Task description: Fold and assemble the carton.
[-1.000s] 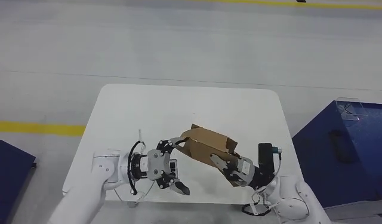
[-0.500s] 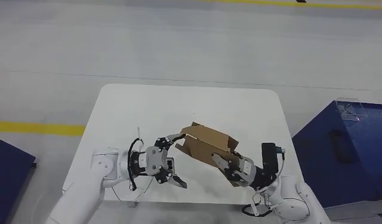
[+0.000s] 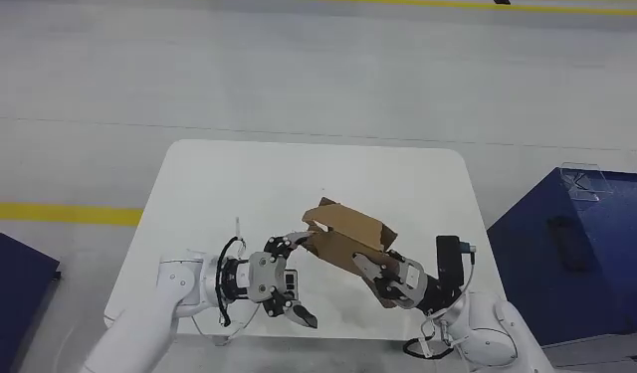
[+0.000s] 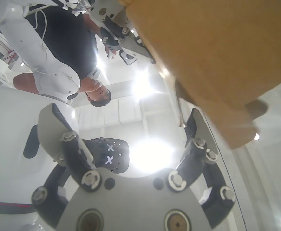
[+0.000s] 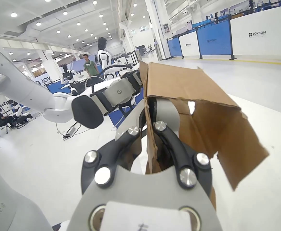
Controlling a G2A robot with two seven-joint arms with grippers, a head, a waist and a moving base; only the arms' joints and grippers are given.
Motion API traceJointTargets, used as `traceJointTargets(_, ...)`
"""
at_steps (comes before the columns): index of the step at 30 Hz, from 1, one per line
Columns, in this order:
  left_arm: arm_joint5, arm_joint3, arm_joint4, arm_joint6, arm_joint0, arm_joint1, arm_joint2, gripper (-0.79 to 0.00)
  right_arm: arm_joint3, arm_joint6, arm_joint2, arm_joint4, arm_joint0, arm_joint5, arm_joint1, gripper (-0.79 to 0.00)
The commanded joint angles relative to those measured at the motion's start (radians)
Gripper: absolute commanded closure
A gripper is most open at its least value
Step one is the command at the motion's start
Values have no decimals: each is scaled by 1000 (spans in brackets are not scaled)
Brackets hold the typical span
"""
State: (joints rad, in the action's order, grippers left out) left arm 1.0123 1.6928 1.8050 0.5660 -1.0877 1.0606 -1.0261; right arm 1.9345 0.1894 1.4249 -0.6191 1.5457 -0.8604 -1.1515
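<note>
**Right jaws grip the carton; left jaws spread at its corner**

Over the last half second your left gripper [image 3: 306, 279] has eased back in toward the carton [image 3: 350, 236] after a small retreat. The jaws still stand spread wide with nothing between them. One fingertip [image 4: 192, 127] sits just beside a thin cardboard edge at the carton's corner on the left arm's side. Whether it touches, you cannot tell.

Your right gripper [image 3: 366, 266] has hardly shifted. Its jaws are clenched on one wall of the carton, with one finger inside the box and one outside. The carton has kept its place, held up over the near half of the desk [image 3: 249, 179]. It is partly opened and tilted, with a loose flap raised on its far side.

From above, the carton's body hides the right gripper's inner finger. Seen from the left wrist, it covers only the upper right of the view.

A dark blue cabinet [image 3: 572, 249] stands off the desk's right side, and another blue block [image 3: 20, 274] stands off its left. A yellow line [image 3: 70, 214] crosses the grey floor [image 3: 318, 75] behind the desk. Blue-and-white partition panels [image 5: 215, 39] stand far across the hall.

The carton is matt brown corrugated cardboard with ragged, torn edges and a rough notch in one flap. The gripper fingers are grey plates with black ribbed pads, black links and silver screws. The desk is white and smooth, with rounded corners.
</note>
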Motion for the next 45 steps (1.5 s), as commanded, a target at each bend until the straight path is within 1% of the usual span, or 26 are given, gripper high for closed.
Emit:
traceJointTargets(1,0,8,-6,7,1,-5,7,-785,-2,-2,0,4,-1,3,1,0)
traceJointTargets(9,0,17,-27,28,12,-19,46,-785,0,1,-6,33,3,8,5,0)
traceJointTargets(12,-4,16,-38,50,27,-21,35,-785,-8,28,-24,133,10,5,8,0)
traceJointTargets(15,-48,41,-77,100,19,-24,0,-785,-15,93,-39,338,4,25,15,0)
traceJointTargets(19,-148,116,-218,181,-20,-34,-58,-785,-21,267,-44,675,-23,96,33,0)
traceJointTargets(21,-186,153,-295,210,-47,-42,-88,-785,-23,363,-39,857,-38,156,43,0)
traceJointTargets(23,-243,191,-386,212,-75,-49,-119,-785,-29,471,-32,1062,-55,239,51,0)
traceJointTargets(25,-282,222,-463,222,-104,-56,-135,-785,-45,571,-12,1233,-75,326,58,0)
traceJointTargets(27,-341,230,-531,207,-129,-59,-150,-785,-62,654,7,1351,-90,398,63,0)
traceJointTargets(29,-396,235,-585,179,-145,-61,-158,-785,-78,713,18,1430,-100,456,66,0)
traceJointTargets(32,-465,244,-633,152,-161,-59,-158,-785,-97,778,17,1519,-112,544,68,0)
traceJointTargets(34,-526,259,-708,117,-163,-59,-163,-785,-118,814,12,1544,-123,597,69,0)
traceJointTargets(36,-564,279,-763,117,-174,-59,-150,-785,-137,839,4,1562,-137,640,69,0)
traceJointTargets(38,-580,290,-809,115,-177,-59,-143,-785,-154,841,1,1559,-145,642,67,0)
traceJointTargets(40,-573,296,-821,103,-183,-58,-135,-785,-164,845,-2,1556,-150,637,66,0)
traceJointTargets(45,-530,292,-763,116,-176,-53,-120,-785,-173,838,3,1487,-153,565,64,0)
